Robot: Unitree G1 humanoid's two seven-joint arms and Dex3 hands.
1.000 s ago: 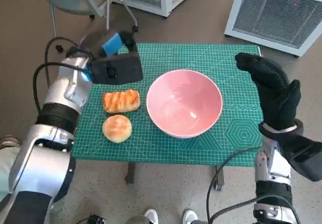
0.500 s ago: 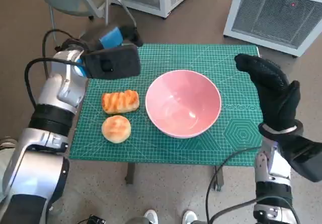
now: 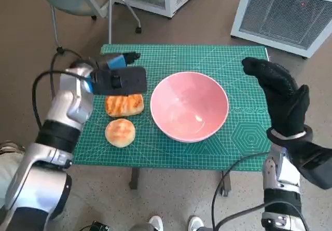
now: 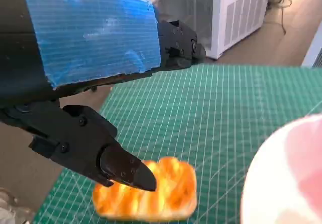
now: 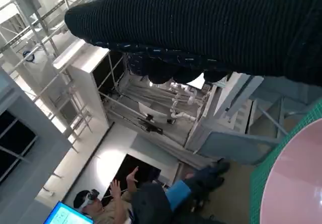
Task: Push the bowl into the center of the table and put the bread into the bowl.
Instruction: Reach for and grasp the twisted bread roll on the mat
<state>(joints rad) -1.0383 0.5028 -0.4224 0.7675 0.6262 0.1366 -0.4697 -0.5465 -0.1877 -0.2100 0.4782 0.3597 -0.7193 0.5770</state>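
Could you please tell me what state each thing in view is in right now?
Bowl: upright and empty, near the table's middle.
Long bread: on the mat, outside the bowl, not held.
Round bread: on the mat, untouched.
Left hand: above the long bread, fingers apart, holding nothing.
Right hand: raised beside the bowl, open, holding nothing.

1. No legible text, label, brand, number or sign appears in any view.
2. The green mat point(image 3: 218, 59) carries printed grid lines and geometric patterns near its right edge; any characters there are too small to read.
3. The blue tape point(image 4: 95, 30) on the left hand is unmarked.
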